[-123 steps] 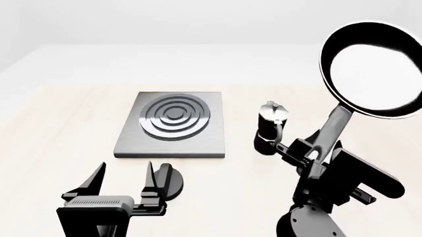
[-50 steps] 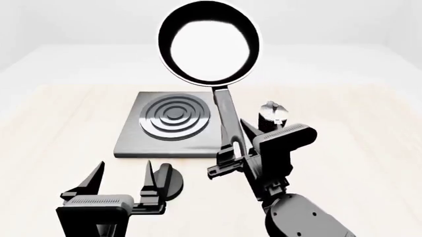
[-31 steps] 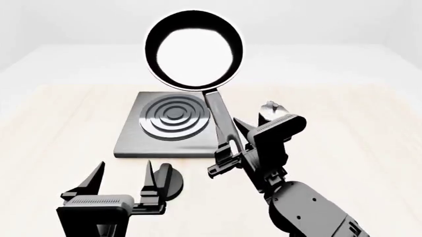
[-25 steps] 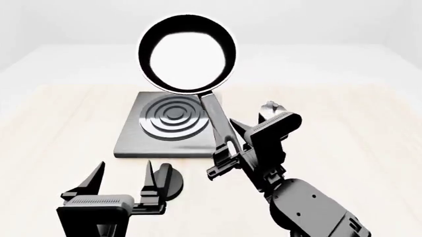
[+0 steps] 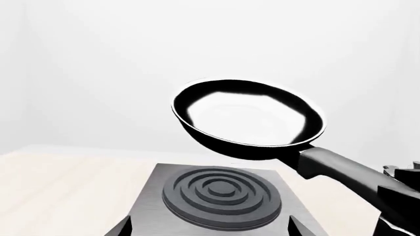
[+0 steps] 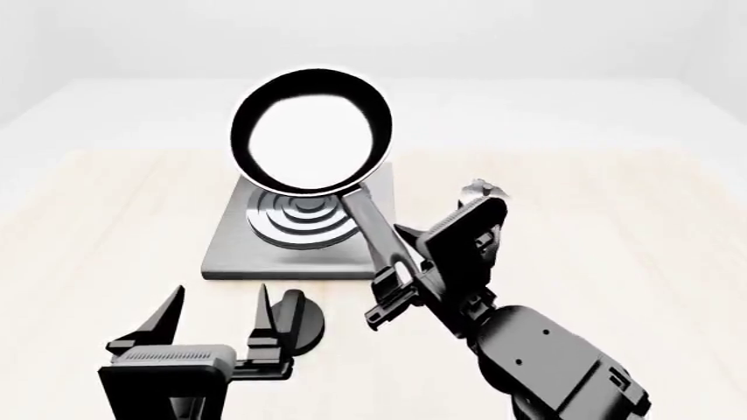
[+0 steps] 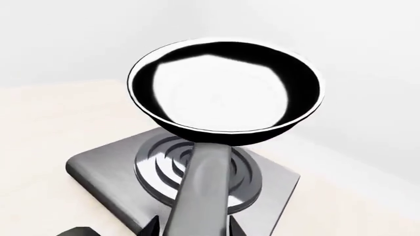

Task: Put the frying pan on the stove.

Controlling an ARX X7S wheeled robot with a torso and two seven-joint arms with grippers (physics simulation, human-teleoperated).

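a: where's the frying pan (image 6: 310,143)?

b: up in the air over the stove (image 6: 233,249), clear of the burner rings. the right gripper (image 6: 397,278) is clamped on its handle.

a: and the left gripper (image 6: 216,317)?

b: fingers spread wide, grasping nothing, low over the table (image 6: 105,227), near a small black knob (image 6: 306,320). a moka pot (image 6: 480,190) peeks out behind the right arm.
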